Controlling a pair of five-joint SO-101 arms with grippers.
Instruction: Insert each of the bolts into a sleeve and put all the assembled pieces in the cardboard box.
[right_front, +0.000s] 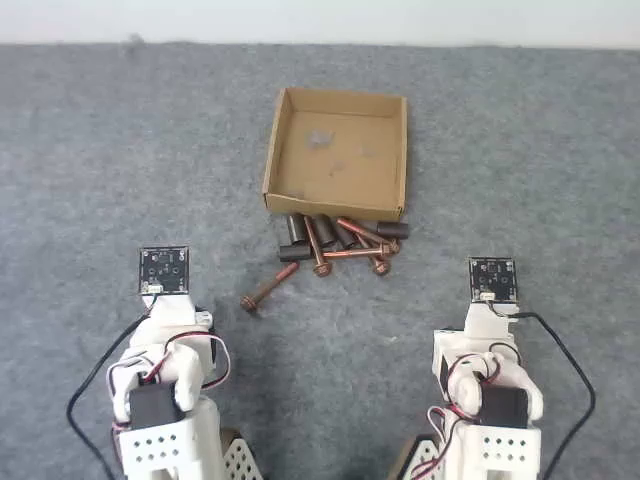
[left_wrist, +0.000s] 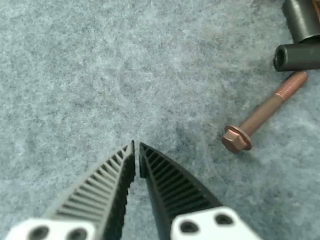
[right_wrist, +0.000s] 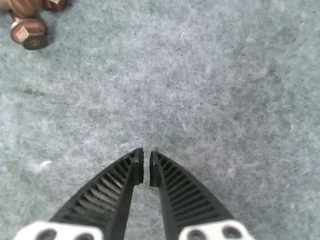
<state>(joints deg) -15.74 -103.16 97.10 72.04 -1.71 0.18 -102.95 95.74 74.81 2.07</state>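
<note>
Bolts (right_front: 316, 245) and sleeves (right_front: 296, 228) lie jumbled in a small heap on the mat (right_front: 520, 150), just beside the near wall of the box (right_front: 272, 150) and all outside it. The bolts are copper-coloured with flanged heads. The sleeves are short dark tubes, and several pieces touch or cross one another. A lone bolt (right_front: 268, 288) lies slanted a little apart from the heap on the left arm's side, with its head toward the arms and its threaded end just beside a sleeve lying on its side.

The left gripper (left_wrist: 137, 146) sits low over bare mat with its fingers closed tip to tip, holding nothing. The lone bolt's head is near its tips but not touching them. The right gripper (right_wrist: 146, 152) is also closed on nothing, with only a thin slit between its ribbed fingers. It sits over bare mat, well apart from the nearest bolt head (right_wrist: 29, 34). Both white arms stand at the mat's near edge, well back from the box.
</note>
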